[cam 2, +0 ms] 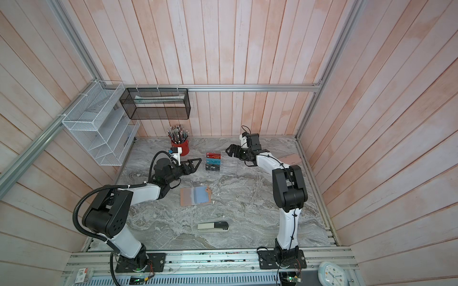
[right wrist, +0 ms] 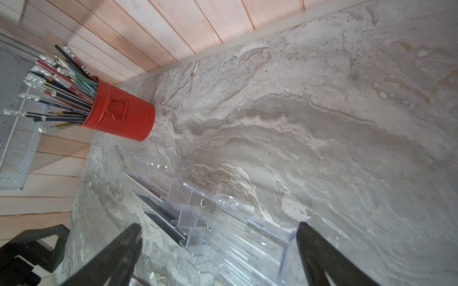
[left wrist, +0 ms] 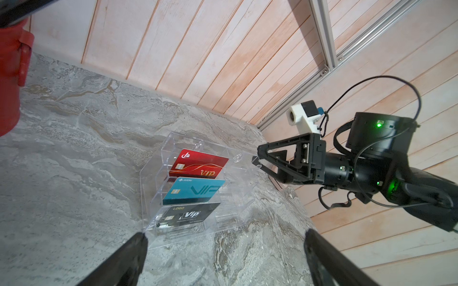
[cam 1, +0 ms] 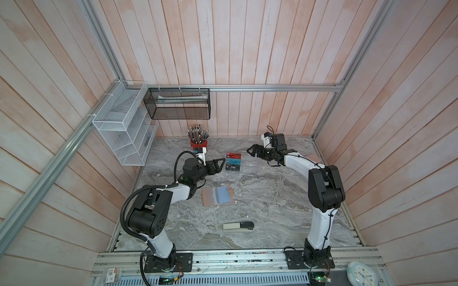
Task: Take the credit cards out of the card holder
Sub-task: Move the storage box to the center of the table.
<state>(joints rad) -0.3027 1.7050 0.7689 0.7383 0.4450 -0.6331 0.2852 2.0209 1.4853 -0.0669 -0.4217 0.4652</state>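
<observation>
A clear acrylic rack (cam 1: 249, 166) stands on the marble table (cam 1: 272, 210) and serves as the landmark here. The three credit cards sit in stepped slots at its left end, faces toward the left arm: the red card (left wrist: 198, 164) in the slot farthest from the robot's bases, the teal card (left wrist: 193, 192) in the middle one, and the black card (left wrist: 188, 215) in the nearest. The card holder (cam 1: 216, 195) lies opened flat on the table on the base side of the rack, a little to its left and apart from it. Its bluish plastic sleeves face up and its snap tab points to the right. The left gripper (cam 1: 220, 165) hangs just to the left of the rack, level with the cards. Its two fingers are spread wide and have hold of nothing. The right gripper (cam 1: 249, 151) hovers at the rack's far right corner, its fingers likewise spread wide with nothing between them. In the left wrist view its tip comes very close to the rack's upper edge, but whether it touches cannot be told. A red pencil cup (cam 1: 198, 144) stands beyond the rack to the left, by the back wall. A stapler (cam 1: 238, 226) lies well on the base side of the rack, past the card holder.
</observation>
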